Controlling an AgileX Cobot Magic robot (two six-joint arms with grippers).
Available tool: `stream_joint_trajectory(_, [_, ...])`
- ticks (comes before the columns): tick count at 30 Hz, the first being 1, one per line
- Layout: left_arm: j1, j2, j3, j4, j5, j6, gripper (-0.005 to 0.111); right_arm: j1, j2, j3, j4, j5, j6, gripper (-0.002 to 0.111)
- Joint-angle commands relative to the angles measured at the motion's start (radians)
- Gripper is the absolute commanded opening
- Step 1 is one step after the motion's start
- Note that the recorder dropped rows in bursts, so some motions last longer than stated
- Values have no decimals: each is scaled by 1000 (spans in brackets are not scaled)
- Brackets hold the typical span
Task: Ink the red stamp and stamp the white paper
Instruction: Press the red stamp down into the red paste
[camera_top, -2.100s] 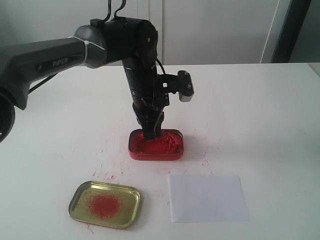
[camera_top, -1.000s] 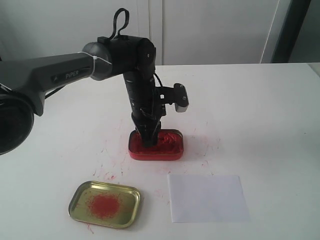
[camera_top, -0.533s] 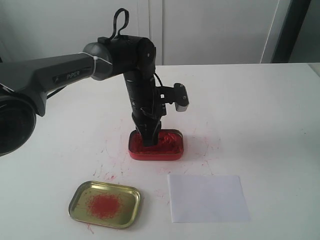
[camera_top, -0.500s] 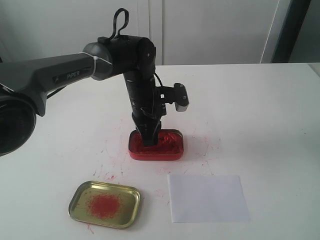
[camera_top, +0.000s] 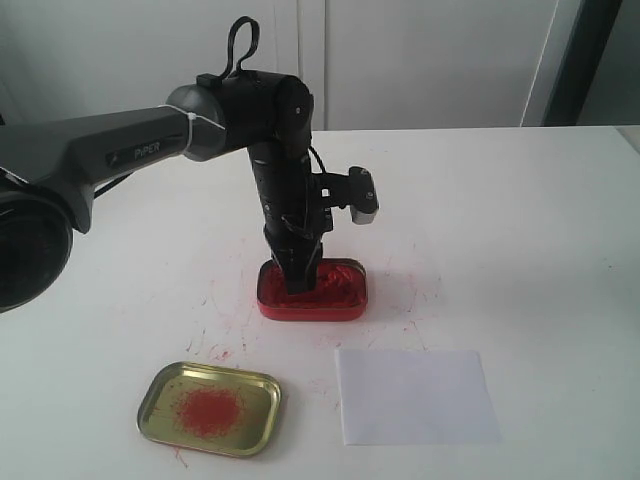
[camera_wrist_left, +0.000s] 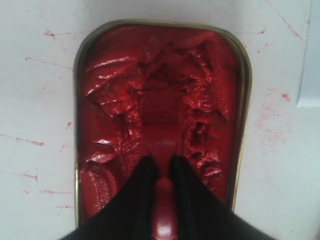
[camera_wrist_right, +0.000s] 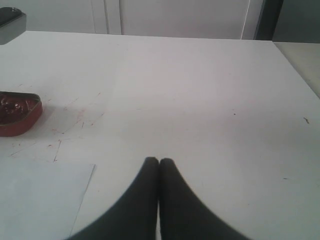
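Observation:
My left gripper (camera_wrist_left: 161, 161) (camera_top: 297, 283) is shut on the red stamp (camera_wrist_left: 163, 207), gripping its knob handle, and points straight down into the red tin of ink paste (camera_top: 312, 290) (camera_wrist_left: 160, 100). The stamp's square base (camera_wrist_left: 161, 142) presses into the lumpy red paste. The white paper (camera_top: 415, 396) lies flat in front of the tin and slightly right; its corner shows in the right wrist view (camera_wrist_right: 40, 200). No imprint is visible on it. My right gripper (camera_wrist_right: 159, 162) is shut and holds nothing, hovering above the bare table beside the paper; the exterior view does not show it.
A gold tin lid (camera_top: 209, 407) smeared with red lies at the front left. Red smudges and streaks (camera_top: 215, 320) mark the white table (camera_top: 520, 240) around the tin. A white wall (camera_top: 420, 60) stands behind the table's far edge.
Since 2.1 s ago the left arm shifted slightly and settled over the tin's left part; in the last half second nothing has visibly moved.

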Motion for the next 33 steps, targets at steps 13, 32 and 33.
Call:
stream_joint_trajectory(13, [-4,-67,23,18,-8,5,0,1,-5,5,1,-14,-3,0])
stream_joint_trajectory(32, [-10,-100,23,22,20,-60,0,1,-5,5,1,-14,-3,0])
stream_joint_trajectory(33, [-14,-99,23,34,18,-68,0,1,-5,5,1,-14,-3,0])
